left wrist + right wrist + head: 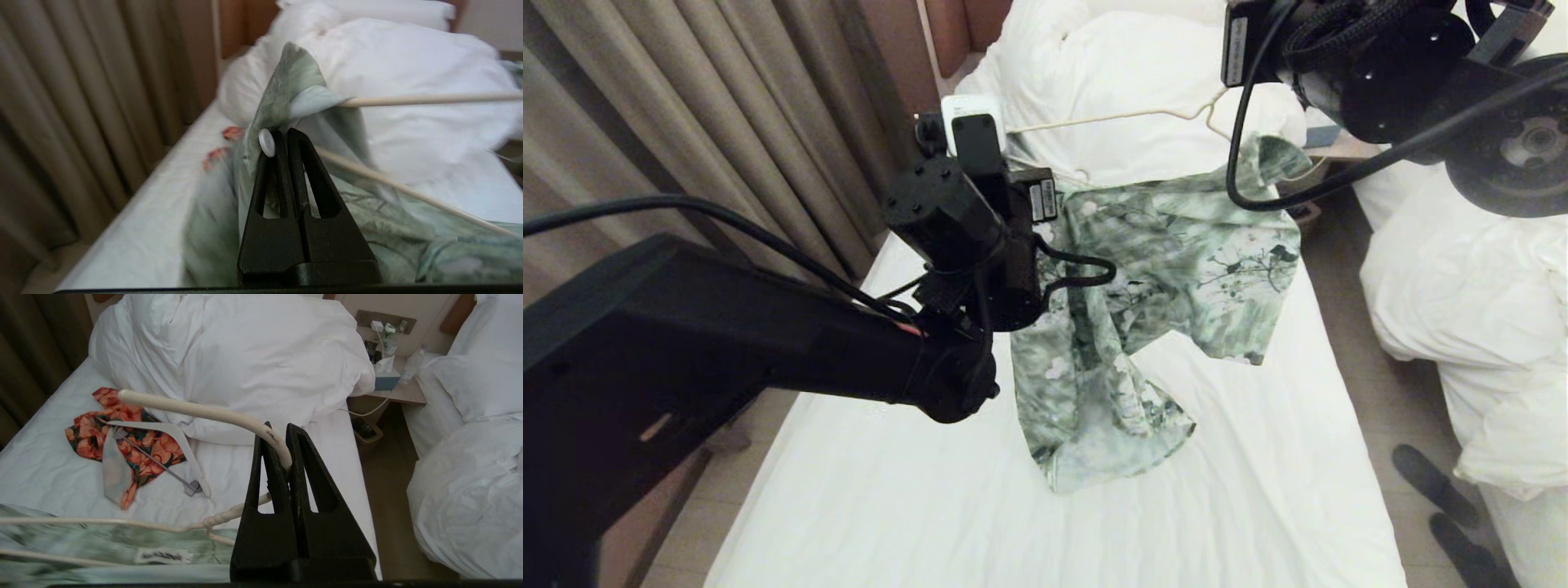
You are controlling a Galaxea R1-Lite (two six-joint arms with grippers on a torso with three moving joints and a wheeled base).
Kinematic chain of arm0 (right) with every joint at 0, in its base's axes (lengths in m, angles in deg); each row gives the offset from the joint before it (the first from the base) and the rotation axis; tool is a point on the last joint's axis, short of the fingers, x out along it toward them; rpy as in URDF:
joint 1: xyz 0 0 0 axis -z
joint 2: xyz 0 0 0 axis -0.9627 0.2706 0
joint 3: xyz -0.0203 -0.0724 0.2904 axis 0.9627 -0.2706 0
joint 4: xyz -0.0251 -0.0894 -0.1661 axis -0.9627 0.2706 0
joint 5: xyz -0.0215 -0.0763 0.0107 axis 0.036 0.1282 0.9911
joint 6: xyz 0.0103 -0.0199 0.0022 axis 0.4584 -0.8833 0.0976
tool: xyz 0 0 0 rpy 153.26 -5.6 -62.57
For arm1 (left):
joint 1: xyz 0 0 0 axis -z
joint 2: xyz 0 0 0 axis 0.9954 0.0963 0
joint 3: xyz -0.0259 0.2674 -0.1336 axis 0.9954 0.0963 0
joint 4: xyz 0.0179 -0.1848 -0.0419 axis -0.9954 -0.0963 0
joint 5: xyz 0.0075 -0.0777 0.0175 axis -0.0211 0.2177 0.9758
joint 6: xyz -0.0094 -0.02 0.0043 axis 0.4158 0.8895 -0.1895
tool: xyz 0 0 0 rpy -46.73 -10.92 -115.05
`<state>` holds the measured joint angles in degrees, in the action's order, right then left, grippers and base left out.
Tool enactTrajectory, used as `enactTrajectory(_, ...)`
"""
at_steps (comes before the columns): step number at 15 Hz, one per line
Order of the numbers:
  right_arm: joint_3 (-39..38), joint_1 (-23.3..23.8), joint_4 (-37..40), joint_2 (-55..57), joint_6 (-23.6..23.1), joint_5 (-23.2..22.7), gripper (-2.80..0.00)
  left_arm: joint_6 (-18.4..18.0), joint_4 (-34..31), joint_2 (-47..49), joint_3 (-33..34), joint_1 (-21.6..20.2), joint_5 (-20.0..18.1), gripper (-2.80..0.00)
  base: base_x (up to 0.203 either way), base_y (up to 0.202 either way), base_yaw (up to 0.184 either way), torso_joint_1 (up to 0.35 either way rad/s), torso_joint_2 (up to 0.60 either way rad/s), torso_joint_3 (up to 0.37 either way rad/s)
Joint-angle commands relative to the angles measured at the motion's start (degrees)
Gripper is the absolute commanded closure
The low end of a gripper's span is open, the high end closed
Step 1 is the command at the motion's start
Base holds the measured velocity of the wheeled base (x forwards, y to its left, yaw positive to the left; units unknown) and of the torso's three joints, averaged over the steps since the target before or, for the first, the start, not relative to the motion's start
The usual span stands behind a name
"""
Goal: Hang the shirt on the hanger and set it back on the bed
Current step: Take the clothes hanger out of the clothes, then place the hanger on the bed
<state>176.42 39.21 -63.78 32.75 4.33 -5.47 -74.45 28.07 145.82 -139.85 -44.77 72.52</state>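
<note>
**Two grippers clamped, much of the hanger out of my sight**

Two black arms block a lot of my head view: the left arm covers the shirt's (1176, 269) left shoulder, and the right arm cuts off the far right corner, hiding where the hanger's (1111, 118) hook goes. From the head view I see only a thin cream bar of it above the shirt.

The wrist views fill in the rest. My left gripper (282, 141) is pinched tight on the shirt's edge beside a white button (267, 143), with hanger rods running off to the right; the cloth near it is blurred. My right gripper (282, 447) is closed on the hanger's curved hook.

Most of the shirt is lifted and drapes down toward the bed (1258, 490), its lower hem bunched on the white sheet, near the centre. A white duvet (253, 355) is heaped at the far end. Curtains (727, 122) hang on the left; a second bed (1478, 310) stands on the right.

Beyond the shirt lie an orange floral garment (102, 428) and a flat white hanger (175, 441) across it. A nightstand (396, 392) sits between the beds.
</note>
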Motion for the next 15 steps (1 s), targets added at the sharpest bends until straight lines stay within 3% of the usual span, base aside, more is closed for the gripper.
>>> enactTrajectory(1,-0.1,0.6,-0.1,0.0,-0.1,0.2,0.0,-0.1,0.4,-1.2,-0.8,-2.1,0.2,0.0,0.0,0.0,0.0,0.0,0.0,0.0)
enactTrajectory(10,-0.4,0.8,-0.4,1.1,-0.1,0.2,0.0,0.2,-0.4,-1.2,-0.8,-3.3,0.0,0.0,0.0,0.0,0.0,0.0,0.0,0.0)
enactTrajectory(15,-2.9,1.5,-3.6,8.4,3.5,0.5,0.0,0.4,-2.7,-3.8,0.2,-3.3,0.2,0.0,0.0,0.0,0.0,0.0,0.0,0.0)
